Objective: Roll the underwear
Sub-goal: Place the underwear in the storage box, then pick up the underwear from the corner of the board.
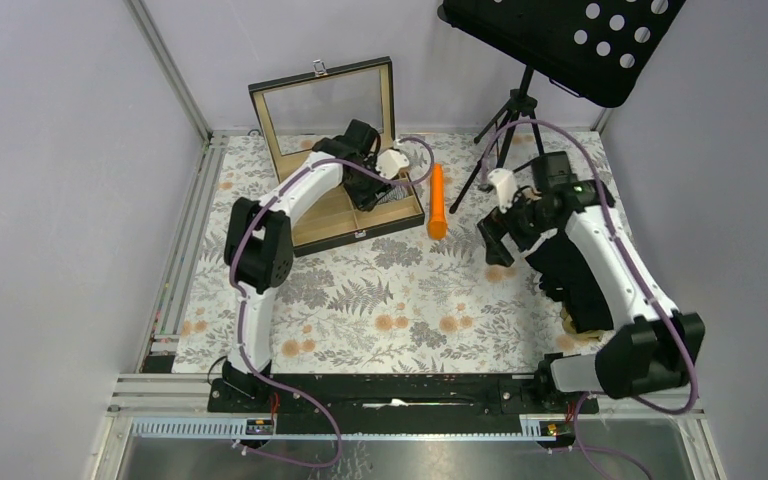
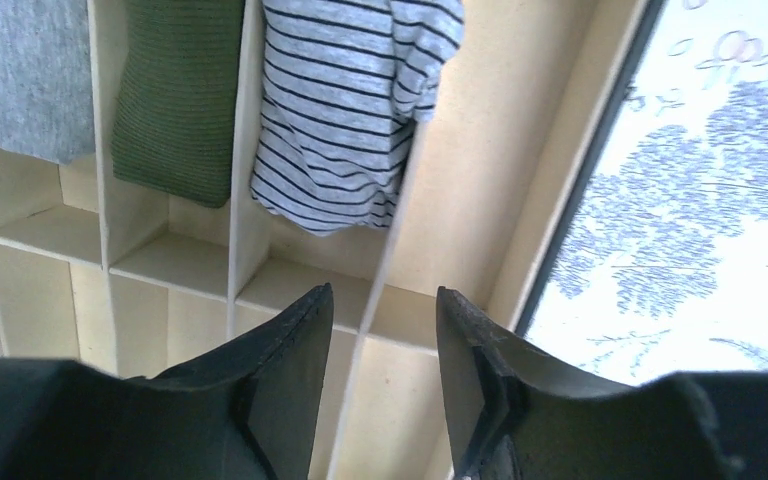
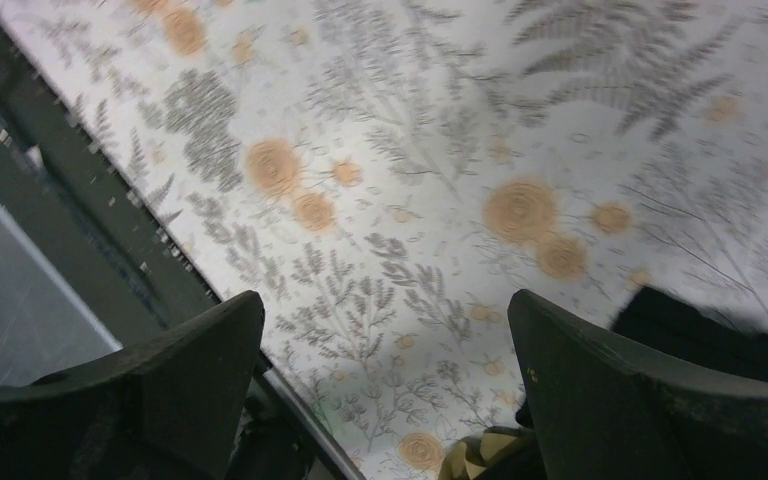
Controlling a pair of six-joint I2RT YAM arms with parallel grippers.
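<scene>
right gripper (image 3: 385,305): jaws spread wide, empty, above floral tablecloth (image 3: 440,150).
black underwear (image 1: 566,285): heaped on right side of table, under right arm.
left gripper (image 2: 385,300): fingers parted, nothing grasped, a thin partition edge running between them, inside wooden box (image 2: 490,180).
striped underwear (image 2: 345,110): bunched in compartment next to the empty one by box wall, just beyond fingertips.
neighbours: green cloth (image 2: 175,100), grey cloth (image 2: 20,70), each in own compartment.
orange stick (image 1: 438,200): on table just right of box.
</scene>
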